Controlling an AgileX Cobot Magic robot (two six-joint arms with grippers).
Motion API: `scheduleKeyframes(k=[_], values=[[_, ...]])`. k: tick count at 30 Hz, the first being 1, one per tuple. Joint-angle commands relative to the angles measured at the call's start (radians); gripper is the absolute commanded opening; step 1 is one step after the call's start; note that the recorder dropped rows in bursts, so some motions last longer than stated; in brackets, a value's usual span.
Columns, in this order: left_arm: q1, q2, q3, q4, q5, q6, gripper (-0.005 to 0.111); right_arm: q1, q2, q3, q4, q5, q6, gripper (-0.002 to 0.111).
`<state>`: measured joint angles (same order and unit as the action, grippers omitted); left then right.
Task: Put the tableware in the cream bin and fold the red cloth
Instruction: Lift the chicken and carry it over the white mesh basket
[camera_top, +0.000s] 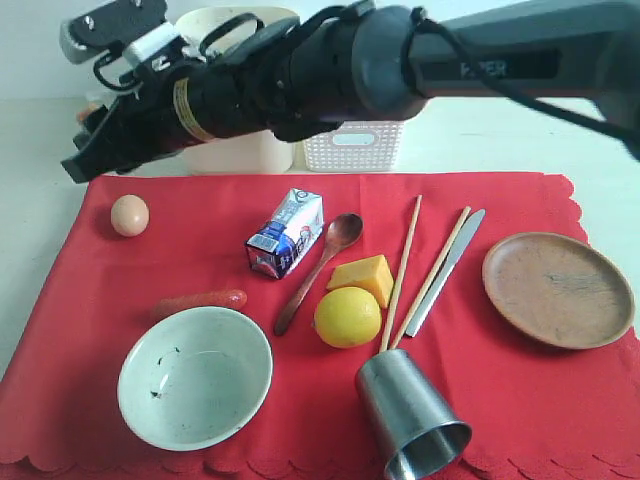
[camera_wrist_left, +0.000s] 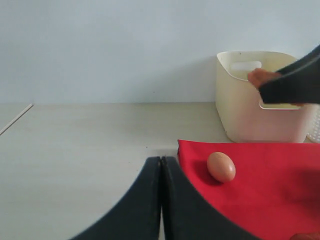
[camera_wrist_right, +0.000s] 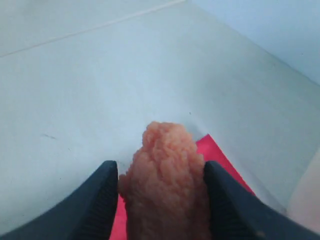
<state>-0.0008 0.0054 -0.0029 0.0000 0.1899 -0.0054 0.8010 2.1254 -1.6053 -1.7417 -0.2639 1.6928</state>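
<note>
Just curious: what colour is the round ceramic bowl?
Round ceramic bowl: pale green, best in exterior view.

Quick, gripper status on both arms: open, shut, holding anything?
Left gripper: closed, holding nothing.
Right gripper: closed on an orange fried food piece, held between both fingers.

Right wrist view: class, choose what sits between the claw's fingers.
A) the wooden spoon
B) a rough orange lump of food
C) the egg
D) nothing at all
B: the right claw grips a rough orange lump of food that touches both fingers, while the egg and the wooden spoon lie on the red cloth.
</note>
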Motion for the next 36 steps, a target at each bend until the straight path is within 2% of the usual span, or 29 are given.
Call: scheduleKeyframes(k=[1,13,26,36], values=[[0.003,-0.005,0.003,0.0,-0.005,-0.006,0.002,-0.037,-0.082,0.023,-0.003,-0.041,0.004,0.0],[0.003,-0.005,0.003,0.0,-0.005,-0.006,0.002,-0.191,-0.228,0.212,-0.003,-0.039,-0.002,0.0],[0.003,-0.005,0.003,0.0,-0.005,-0.006,0.002,-0.361,-0.224,0.222,-0.003,-0.031,0.001,0.0],[0.003,-0.005,0.003,0.0,-0.005,-0.006,0.002,-0.408,-0.202,0.222,-0.003,0.141,-0.002,0.0]])
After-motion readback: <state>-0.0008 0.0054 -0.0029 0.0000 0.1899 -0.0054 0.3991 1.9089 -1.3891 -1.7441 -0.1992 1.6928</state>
